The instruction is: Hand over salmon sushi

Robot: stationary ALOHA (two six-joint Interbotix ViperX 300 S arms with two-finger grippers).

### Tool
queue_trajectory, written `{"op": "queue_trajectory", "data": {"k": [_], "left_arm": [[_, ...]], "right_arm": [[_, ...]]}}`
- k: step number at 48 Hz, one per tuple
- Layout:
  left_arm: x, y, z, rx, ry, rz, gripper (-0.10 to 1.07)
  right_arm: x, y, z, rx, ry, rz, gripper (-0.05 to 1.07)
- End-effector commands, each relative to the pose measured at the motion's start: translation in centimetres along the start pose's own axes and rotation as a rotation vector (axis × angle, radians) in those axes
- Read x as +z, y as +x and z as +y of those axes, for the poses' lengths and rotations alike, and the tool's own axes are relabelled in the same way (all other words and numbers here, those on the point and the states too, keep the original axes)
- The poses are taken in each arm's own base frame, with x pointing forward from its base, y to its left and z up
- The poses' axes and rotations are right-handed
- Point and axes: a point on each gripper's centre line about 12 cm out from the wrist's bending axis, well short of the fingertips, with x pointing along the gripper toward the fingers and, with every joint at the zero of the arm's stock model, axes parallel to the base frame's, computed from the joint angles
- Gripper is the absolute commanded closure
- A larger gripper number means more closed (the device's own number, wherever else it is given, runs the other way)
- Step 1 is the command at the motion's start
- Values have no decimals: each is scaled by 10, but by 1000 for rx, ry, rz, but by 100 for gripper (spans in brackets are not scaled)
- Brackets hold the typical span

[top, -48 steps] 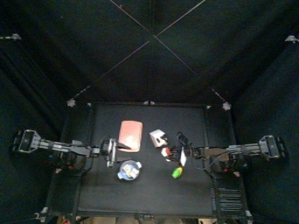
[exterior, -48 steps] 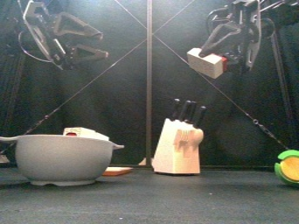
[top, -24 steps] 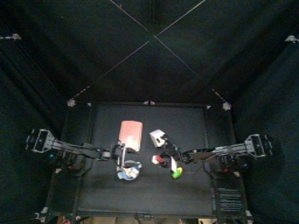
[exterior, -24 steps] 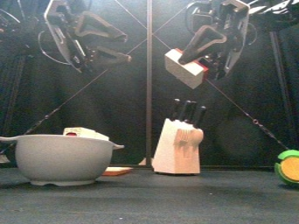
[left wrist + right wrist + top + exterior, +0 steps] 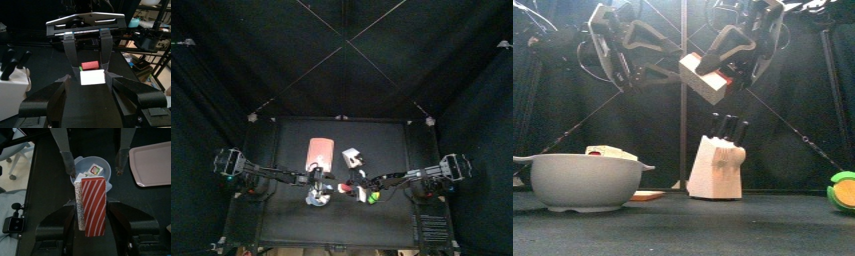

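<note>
While my right gripper [image 5: 714, 75] clasps the salmon sushi [image 5: 702, 78] high up, my left gripper [image 5: 631, 62] gapes unladen beside it.

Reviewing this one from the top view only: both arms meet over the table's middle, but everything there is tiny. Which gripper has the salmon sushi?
Observer: The right gripper. Its wrist view shows the jaws shut on the salmon sushi, striped top facing the camera.
Operator: And the other gripper?
Observer: The left gripper stands wide open, facing the sushi, not touching it.
Operator: How high is this happening?
Observer: In the front view the sushi hangs well above the bowl and the knife block.
</note>
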Motion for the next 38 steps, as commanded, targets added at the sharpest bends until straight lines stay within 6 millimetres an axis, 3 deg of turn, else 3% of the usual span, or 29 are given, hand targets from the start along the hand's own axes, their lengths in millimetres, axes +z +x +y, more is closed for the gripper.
{"op": "queue_trajectory", "data": {"k": [1, 23, 38], "left_arm": [[9, 5, -3, -12, -6, -28, 6], [1, 18, -4, -25, 12, -3, 8], [1, 18, -5, -37, 29, -6, 17]], "right_arm": [[14, -4, 4, 12, -1, -40, 49], [17, -4, 4, 12, -1, -45, 48], [17, -4, 3, 10, 0, -46, 47]]}}
